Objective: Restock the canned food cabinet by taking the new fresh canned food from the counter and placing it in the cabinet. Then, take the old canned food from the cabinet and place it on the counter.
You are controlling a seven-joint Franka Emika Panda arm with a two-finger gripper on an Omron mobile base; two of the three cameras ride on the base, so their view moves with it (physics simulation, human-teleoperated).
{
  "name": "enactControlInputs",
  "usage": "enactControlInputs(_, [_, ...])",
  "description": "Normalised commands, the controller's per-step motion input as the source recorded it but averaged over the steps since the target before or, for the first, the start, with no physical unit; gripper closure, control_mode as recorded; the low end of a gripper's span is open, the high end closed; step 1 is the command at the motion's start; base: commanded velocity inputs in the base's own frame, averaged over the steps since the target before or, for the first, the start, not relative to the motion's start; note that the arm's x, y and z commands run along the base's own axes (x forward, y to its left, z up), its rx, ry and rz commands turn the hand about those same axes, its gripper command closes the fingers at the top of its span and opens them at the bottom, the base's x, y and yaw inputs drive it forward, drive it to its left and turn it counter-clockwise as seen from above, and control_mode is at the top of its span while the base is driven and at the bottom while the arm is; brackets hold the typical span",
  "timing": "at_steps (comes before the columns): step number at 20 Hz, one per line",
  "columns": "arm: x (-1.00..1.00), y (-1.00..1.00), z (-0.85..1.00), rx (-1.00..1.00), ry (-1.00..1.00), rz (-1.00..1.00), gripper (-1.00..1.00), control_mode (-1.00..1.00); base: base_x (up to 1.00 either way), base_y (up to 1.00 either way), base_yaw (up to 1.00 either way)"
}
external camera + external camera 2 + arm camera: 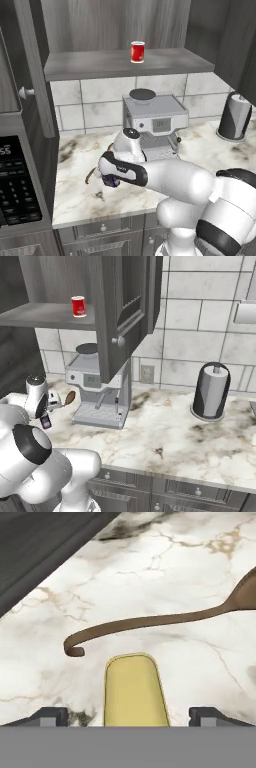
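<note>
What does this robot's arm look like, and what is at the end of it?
The arm is built of thick, rounded, glossy white segments with black bands at the joints and a grey cap on one joint. At its end, the gripper has two small dark grey, blocky fingertips.

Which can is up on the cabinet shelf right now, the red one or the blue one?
The red can, standing upright on the cabinet shelf. The dark blue and yellow can is down at the counter, between the open gripper fingers.

Kitchen: marbled counter (80, 195), wall cabinet (125, 62), coffee machine (155, 122), microwave (17, 185).
</note>
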Motion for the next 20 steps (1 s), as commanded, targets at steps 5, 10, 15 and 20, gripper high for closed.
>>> enactControlInputs(5, [-0.74, 0.03, 0.99, 0.00, 0.00, -0.08, -1.00, -1.00, 0.00, 0.00, 0.00])
enactControlInputs(10, [-1.00, 0.00, 1.00, 0.00, 0.00, -0.11, -1.00, -1.00, 0.00, 0.00, 0.00])
enactControlInputs(15, [-1.00, -0.24, 0.94, 0.00, 0.00, -0.11, -1.00, -1.00, 0.00, 0.00, 0.00])
enactControlInputs(20, [-1.00, -0.96, 0.55, 0.00, -0.06, -0.08, -1.00, -1.00, 0.00, 0.00, 0.00])
